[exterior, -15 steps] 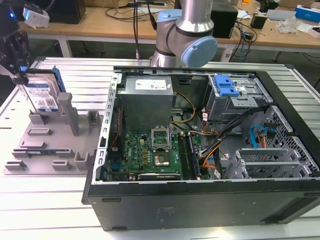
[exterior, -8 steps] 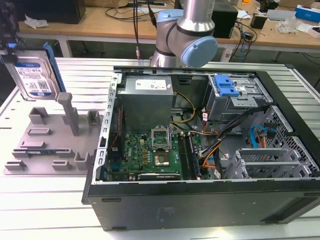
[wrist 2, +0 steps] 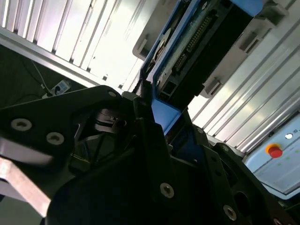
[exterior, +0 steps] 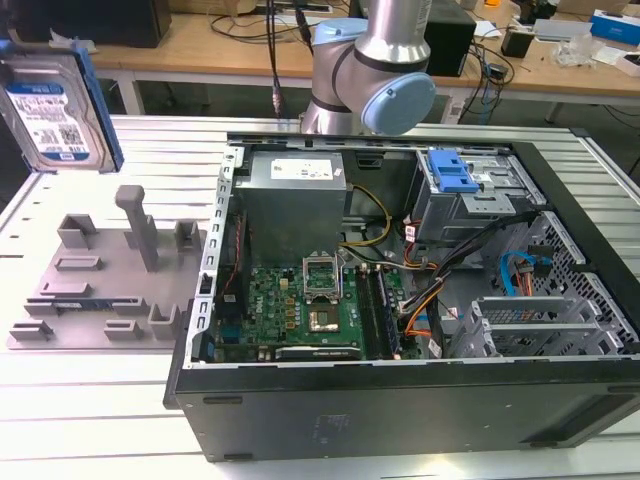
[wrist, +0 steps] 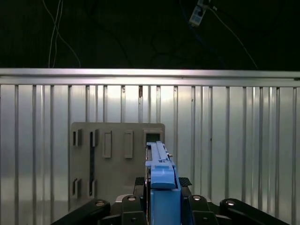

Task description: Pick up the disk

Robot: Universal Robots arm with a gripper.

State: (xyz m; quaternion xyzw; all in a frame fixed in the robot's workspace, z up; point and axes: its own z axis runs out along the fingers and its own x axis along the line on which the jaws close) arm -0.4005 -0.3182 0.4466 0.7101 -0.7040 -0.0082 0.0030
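The disk [exterior: 55, 105], a silver hard drive with a blue-and-white label and blue side rails, hangs upright in the air at the exterior view's far left, above the grey fixture plate [exterior: 100, 290]. In the first wrist view its blue rail [wrist: 162, 185] runs edge-on between the black fingers [wrist: 186, 206] of my gripper [wrist: 162, 199], which is shut on it. The second wrist view shows the disk's dark underside with its connectors [wrist 2: 206, 42], and the gripper [wrist 2: 159, 126] clamped on the blue rail end.
An open computer case [exterior: 400, 400] lies on the slatted metal table [exterior: 90, 420], holding a grey power-supply box [exterior: 295, 185] and a blue drive bracket [exterior: 450, 170]. The arm's base [exterior: 370, 60] stands behind the case. Benches with cables line the back.
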